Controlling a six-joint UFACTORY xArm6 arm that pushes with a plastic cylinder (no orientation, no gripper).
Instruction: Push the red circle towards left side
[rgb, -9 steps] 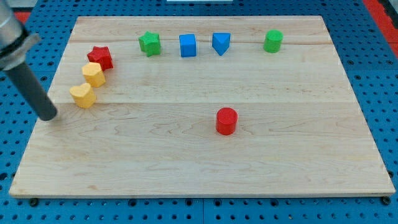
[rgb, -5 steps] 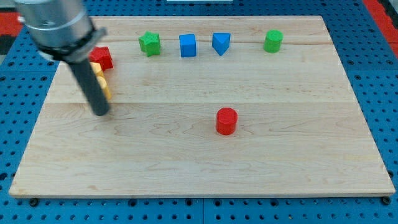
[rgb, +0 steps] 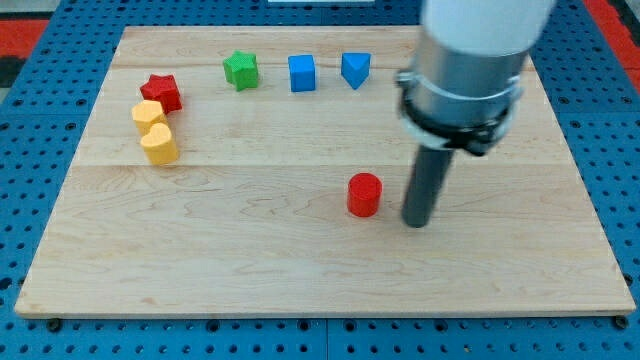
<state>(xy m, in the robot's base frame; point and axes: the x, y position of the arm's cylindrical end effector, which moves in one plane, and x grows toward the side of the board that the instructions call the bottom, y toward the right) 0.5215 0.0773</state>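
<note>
Where arm (rgb: 465, 60) looms, board (rgb: 300, 270) hidden

Pale matt wood board (rgb: 300, 250) — faint grain

Pale wood-grain board (rgb: 300, 260) lying on blue perforated base (rgb: 20, 200), carrying red circle (rgb: 364, 194), red star (rgb: 160, 91), two yellow blocks (rgb: 154, 130), green star (rgb: 240, 70), blue cube (rgb: 302, 72), blue triangle (rgb: 355, 69); dark rod showing my tip (rgb: 416, 223).
</note>
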